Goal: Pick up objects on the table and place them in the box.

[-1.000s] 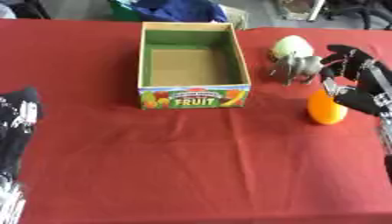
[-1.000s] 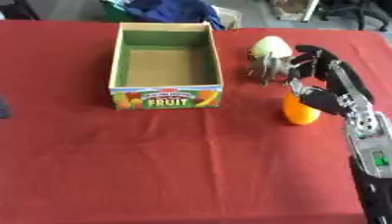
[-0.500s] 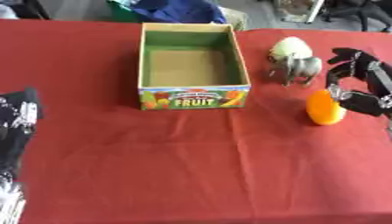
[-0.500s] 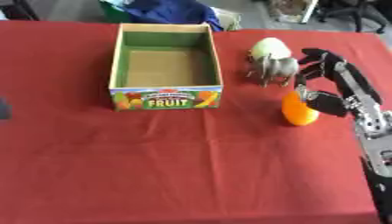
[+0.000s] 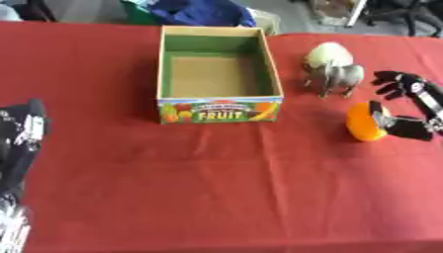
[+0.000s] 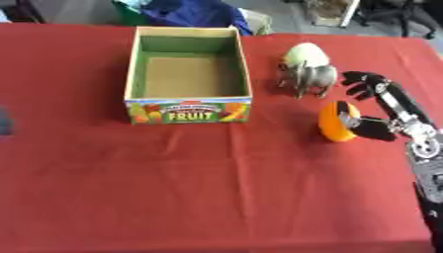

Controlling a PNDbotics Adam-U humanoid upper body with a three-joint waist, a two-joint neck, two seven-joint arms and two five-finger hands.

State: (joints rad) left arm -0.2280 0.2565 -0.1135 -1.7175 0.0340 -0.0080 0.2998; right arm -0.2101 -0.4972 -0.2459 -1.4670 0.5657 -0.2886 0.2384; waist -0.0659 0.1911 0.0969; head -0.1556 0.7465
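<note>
An open cardboard box with a FRUIT label stands left of centre, with nothing inside. To its right are a pale green round fruit and a grey toy animal just in front of it. An orange fruit lies nearer to me. My right hand comes in from the right edge. Its thumb rests against the orange's right side, and its straight fingers spread toward the toy animal without touching it. My left hand shows as a dark shape at the left edge.
Red cloth covers the table. Blue fabric and a green bin lie beyond the far edge behind the box. My right forearm runs down the right edge.
My right hand has drawn back from the grey toy animal, toward me and to the right. Its thumb now lies against the orange. The objects and box have not moved.
</note>
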